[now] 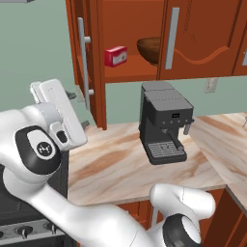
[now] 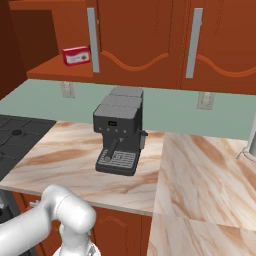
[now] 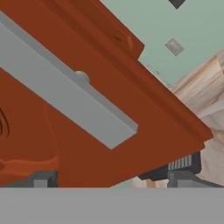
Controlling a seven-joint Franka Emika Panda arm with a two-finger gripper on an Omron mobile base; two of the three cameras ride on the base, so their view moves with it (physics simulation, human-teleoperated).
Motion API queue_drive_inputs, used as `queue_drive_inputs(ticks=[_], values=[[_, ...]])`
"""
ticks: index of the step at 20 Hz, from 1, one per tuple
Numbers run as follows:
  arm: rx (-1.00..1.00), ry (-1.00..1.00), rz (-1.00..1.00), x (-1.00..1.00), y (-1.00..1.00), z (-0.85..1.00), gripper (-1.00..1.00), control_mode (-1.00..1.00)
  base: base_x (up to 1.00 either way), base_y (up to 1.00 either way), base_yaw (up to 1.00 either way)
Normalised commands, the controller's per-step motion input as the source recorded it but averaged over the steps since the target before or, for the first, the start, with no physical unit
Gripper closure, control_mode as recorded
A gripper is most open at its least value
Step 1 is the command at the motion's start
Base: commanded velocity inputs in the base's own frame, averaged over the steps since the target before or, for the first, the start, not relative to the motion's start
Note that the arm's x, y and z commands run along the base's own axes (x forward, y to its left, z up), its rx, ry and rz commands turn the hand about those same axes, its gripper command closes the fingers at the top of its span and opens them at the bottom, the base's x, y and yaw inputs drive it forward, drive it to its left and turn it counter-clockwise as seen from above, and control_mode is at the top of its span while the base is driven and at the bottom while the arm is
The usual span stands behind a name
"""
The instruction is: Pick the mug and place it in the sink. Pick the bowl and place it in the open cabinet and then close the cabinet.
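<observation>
Pincer (image 3: 109, 177) spread wide at the open cabinet (image 1: 120, 29) door (image 1: 87, 67), bowl (image 1: 148, 49) already on the shelf

In the left base view the white arm reaches up at the left, its hand just beside the lower end of the open door's silver bar handle (image 1: 83, 60); the hand view looks close on that door's red-brown face and the grey bar, with the two dark finger tips (image 3: 41, 179) far apart and nothing between them. The dark brown bowl sits on the cabinet's shelf, partly hidden behind the neighbouring closed door, near a small red box (image 1: 116, 56). Below, a dark coffee machine (image 1: 163, 128) stands on the marbled table (image 1: 111, 169)
</observation>
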Motion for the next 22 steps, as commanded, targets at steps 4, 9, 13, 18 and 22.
queue_drive_inputs(ticks=[4, 9, 13, 18, 22], values=[[0.0, -0.01, 0.0, 0.02, -0.28, 0.0, -1.0, -1.0, 0.0, 0.0, 0.0], [0.0, -0.03, 0.0, 0.0, -0.34, 0.0, -1.0, -1.0, 0.0, 0.0, 0.0], [0.0, -0.11, 0.0, -0.14, -0.35, 0.0, -1.0, -1.0, 0.0, 0.0, 0.0], [0.0, -0.1, 0.0, -0.1, -0.37, 0.0, -1.0, -1.0, 0.0, 0.0, 0.0], [0.0, -0.05, 0.0, 0.01, -0.42, 0.0, -1.0, -1.0, 0.0, 0.0, 0.0]])
